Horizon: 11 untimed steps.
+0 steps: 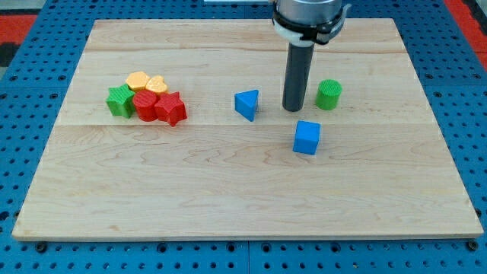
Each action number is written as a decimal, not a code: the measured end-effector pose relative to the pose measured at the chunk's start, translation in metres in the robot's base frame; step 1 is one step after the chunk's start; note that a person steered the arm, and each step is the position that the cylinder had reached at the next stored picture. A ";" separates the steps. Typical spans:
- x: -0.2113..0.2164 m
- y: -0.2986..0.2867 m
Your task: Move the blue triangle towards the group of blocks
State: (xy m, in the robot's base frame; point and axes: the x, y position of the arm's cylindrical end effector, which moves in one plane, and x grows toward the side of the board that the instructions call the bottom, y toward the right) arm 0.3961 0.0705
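Blue pegboard w/ a red strip at the far corners frames the pale wooden counter (251,190). No pincer on this arm, so nothing to be apart, together or clamped; just a dark rod, and its tip (294,109) sits on the wood between the blue triangle (246,103) to its left and the green cylinder (329,93) to its right, near both but touching neither. Blue cube (307,137) lies just nearer and slightly right of the tip.

Placement makes sense, I reckon: tip is on the triangle's right side, i.e. opposite the cluster at far left, so a leftward push would send it that way. Triangle is approx. mid-counter, well apart from the group.

Count:
- blue: 2 (triangle, cube)
- green: 2 (cylinder, green star (119,100))
- red: 2, packed tight (red block (144,105), red star (172,108))
- orange/yellow: 2, behind the reds (orange block (138,80), yellow heart (157,84))

Total 8 blocks, 5 in the group.
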 end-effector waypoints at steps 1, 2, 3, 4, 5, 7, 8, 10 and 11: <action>-0.008 -0.052; -0.004 -0.094; 0.008 -0.096; 0.032 -0.093; 0.050 -0.082; 0.075 -0.206; 0.108 -0.213; 0.066 -0.242; 0.061 -0.242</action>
